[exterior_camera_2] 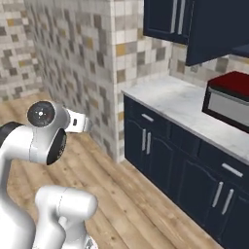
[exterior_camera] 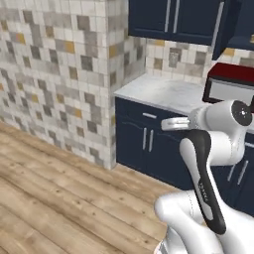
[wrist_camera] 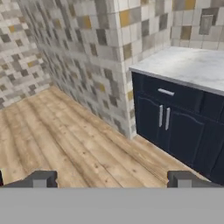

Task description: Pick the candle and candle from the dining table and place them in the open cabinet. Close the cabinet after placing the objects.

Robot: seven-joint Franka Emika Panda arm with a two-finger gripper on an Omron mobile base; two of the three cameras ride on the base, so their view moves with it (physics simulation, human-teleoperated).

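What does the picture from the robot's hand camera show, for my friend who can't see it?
The robot's open claw hangs empty over a light wooden plank floor. Ahead stand dark navy base cabinets with silver handles under a white marble countertop, beside a mosaic-tiled wall.

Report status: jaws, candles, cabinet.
Gripper jaws wide open, holding nothing, aimed at wood floor. Candles not sighted. Upper cabinet door ajar above red microwave.

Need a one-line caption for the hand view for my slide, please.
Open pincer looks over wood floor toward navy base cabinets under a marble counter, beside a mosaic-tiled wall.
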